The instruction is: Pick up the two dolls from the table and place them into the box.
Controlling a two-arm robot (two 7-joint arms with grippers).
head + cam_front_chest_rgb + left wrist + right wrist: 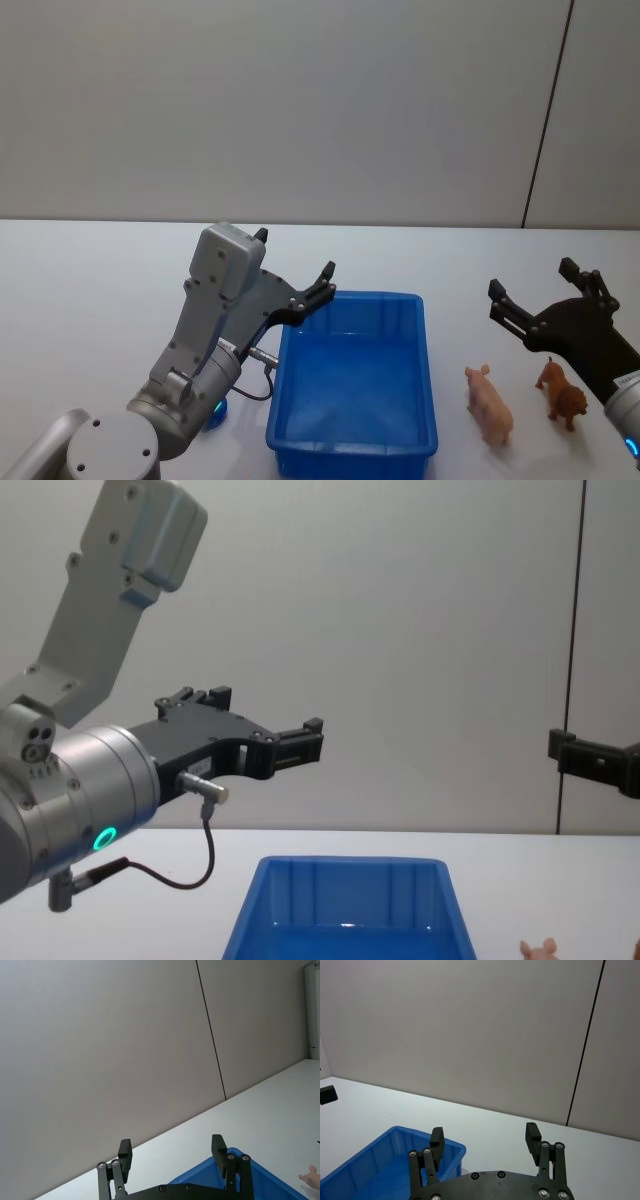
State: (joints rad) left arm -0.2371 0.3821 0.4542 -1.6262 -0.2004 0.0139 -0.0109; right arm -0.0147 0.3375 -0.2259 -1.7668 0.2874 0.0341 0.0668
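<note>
The blue box (350, 297) stands empty on the white table (100, 280), straight in front of me. To its right stand the two dolls: a pale pink pig (488, 403) close to the box wall and a reddish-brown animal (562, 393) farther right. My right gripper (535, 280) hovers open above and just behind the dolls, holding nothing. My left gripper (295, 255) hangs open and empty over the box's far left corner. In the chest view the left gripper (270, 715) is high above the box (350, 890), and the pig's ears (540, 948) peek up at the lower edge.
A plain grey wall with a dark vertical seam (545, 120) rises behind the table. A cable (205, 860) loops under the left wrist. Bare tabletop lies left of the box and behind it.
</note>
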